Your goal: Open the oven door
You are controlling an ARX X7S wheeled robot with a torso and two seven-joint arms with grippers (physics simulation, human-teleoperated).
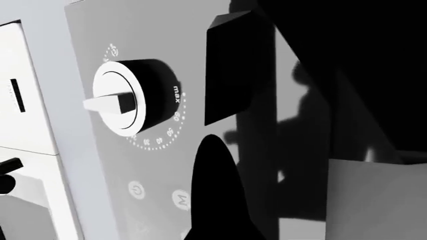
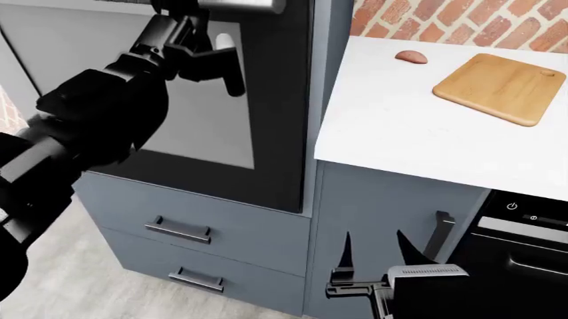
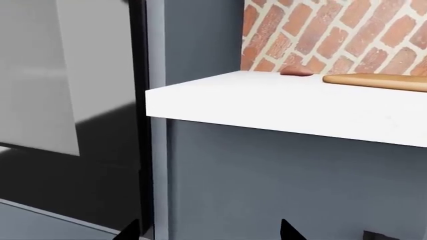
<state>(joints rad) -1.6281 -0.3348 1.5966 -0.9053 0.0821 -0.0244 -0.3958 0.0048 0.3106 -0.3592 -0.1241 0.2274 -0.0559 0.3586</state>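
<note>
Head view, nearest first: my right gripper (image 2: 373,256) hangs low in front of a grey cabinet panel (image 2: 382,206), fingers spread wide and holding nothing. Just beside it, to its outer side, a black appliance front (image 2: 515,259) with a thin handle is partly cut off at the frame edge. Above it runs the white counter (image 2: 400,126), which carries a wooden cutting board (image 2: 501,86) and, farther back against the brick wall (image 2: 461,20), a small reddish item (image 2: 410,57) too small to identify.

Across from the right gripper, two grey drawer fronts (image 2: 191,229) sit below the oven door (image 2: 266,100), which looks shut in its frame. My left gripper (image 2: 222,63) is raised at the door's upper part; its arm hides much of the glass. The steel bar handle (image 2: 239,5) is cropped at the top.

Left wrist view: one dark finger (image 1: 237,65) close to a control panel with a timer knob (image 1: 130,97). Cannot tell how wide the jaws stand.

Right wrist view: only the fingertips (image 3: 290,230) show.
</note>
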